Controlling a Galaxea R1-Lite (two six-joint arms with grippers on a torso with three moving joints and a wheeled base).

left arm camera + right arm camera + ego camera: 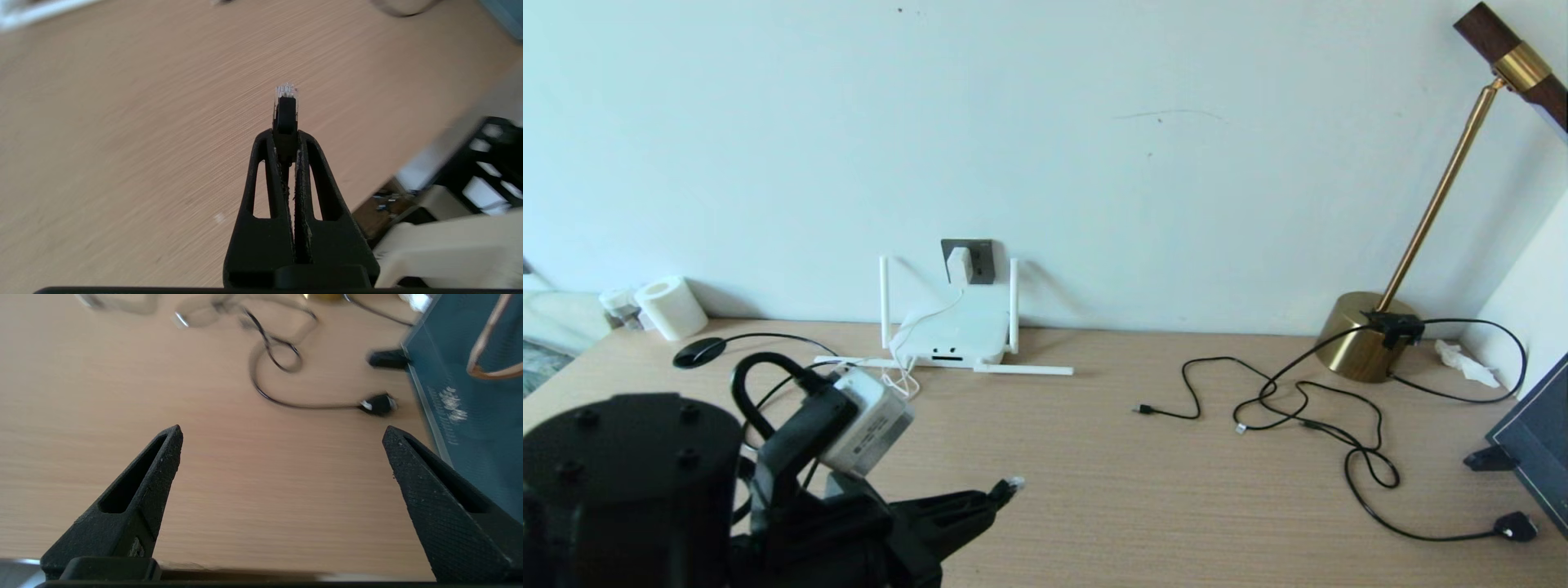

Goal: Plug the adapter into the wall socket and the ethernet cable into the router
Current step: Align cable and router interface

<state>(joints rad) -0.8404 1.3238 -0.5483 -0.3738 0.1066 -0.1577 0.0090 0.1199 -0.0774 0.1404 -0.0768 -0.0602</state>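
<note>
Your left gripper (pixel 285 136) is clamped on the ethernet cable (pixel 285 110) just behind its plug, so the black boot and the small clear plug stick out past the fingertips (pixel 265 141). In the head view that gripper (pixel 992 494) sits low over the near left part of the worktop (pixel 1094 457), with the clear tip pointing toward the middle. The cable's run back from the fingers is hidden behind the arm and wrist housing, which also cover the near left corner of the worktop.

Your right gripper (pixel 282 435) hangs spread wide over bare wood near the right edge, holding nothing. It does not show in the head view, so you cannot place it more exactly than that. Beyond it lie a thin black cord (pixel 265 375) and its flat black plug (pixel 378 404), both blurred, beside the dark blue bag that the edge cuts off.

At the back edge, left of centre, the router (pixel 953 332) lies flat against the wall. Two antennas stand up, and two lie along the worktop. Its ports are too small to make out. Directly above it the adapter (pixel 959 265) sits in the wall socket (pixel 980 260), with its white cord dropping across the router.

A brass lamp (pixel 1368 335) stands at the back right, its head cut off.
</note>
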